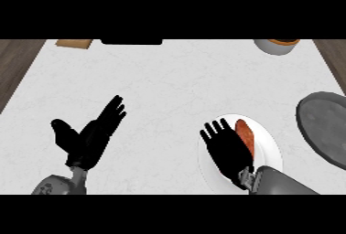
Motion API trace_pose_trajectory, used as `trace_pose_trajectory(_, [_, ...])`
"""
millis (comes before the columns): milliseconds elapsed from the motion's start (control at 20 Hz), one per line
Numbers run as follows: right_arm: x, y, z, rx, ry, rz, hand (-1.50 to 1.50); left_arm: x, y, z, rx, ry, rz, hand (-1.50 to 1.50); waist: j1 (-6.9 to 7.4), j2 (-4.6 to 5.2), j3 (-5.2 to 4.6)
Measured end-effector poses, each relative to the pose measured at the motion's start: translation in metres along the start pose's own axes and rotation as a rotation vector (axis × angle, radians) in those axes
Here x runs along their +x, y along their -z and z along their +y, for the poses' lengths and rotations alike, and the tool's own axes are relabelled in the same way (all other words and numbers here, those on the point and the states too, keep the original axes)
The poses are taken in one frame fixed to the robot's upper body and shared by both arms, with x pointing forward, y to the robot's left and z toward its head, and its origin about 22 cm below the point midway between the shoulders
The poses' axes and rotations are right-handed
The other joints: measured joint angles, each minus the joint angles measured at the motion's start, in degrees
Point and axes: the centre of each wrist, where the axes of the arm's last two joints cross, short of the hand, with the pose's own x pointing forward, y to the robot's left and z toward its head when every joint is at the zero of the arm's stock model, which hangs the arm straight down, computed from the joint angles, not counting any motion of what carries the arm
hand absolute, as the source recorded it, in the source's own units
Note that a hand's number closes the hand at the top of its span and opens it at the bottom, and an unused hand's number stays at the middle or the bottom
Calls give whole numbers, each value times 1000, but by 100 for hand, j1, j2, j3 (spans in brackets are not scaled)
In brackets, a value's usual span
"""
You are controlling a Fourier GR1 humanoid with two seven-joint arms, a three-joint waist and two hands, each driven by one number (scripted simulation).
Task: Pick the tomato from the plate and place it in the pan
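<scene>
tomato (245,135) lies on plate (272,142), rt half. right hand (226,153) over plate's left half, fingers straight & slightly spread, just beside tomato, not curled round it. pan (327,128) just rt of plate. left hand (91,135) well left of plate, fingers spread, holding nothing.

One view covers the scene. The head camera sits above the near edge of the white counter (175,82) and faces steeply down and forward. The left forearm (57,185) and right forearm (280,183) enter from the lower edge.

Reference: the plate (272,141).
- The plate lies low and right of centre, close to the camera.
- Right of the plate, the frame edge cuts the pan (327,132).
- Far beyond the plate, the upper edge cuts a white vessel (277,45).
- Far beyond and left of the plate, the upper edge cuts a wooden board (73,43).
</scene>
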Motion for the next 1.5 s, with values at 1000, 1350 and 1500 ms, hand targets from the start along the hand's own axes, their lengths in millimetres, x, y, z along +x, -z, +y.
trace_pose_trajectory(1000, [117,6,7,227,-201,194,-150,-7,1,6,11,-8,-13,0,-61,57,43])
trace_pose_trajectory(1350, [97,7,16,228,-267,272,-150,-5,-4,4,10,-8,-12,0,-51,57,45])
trace_pose_trajectory(1500, [91,14,21,238,-287,299,-150,-5,-5,5,8,-10,-10,0,-45,60,45])
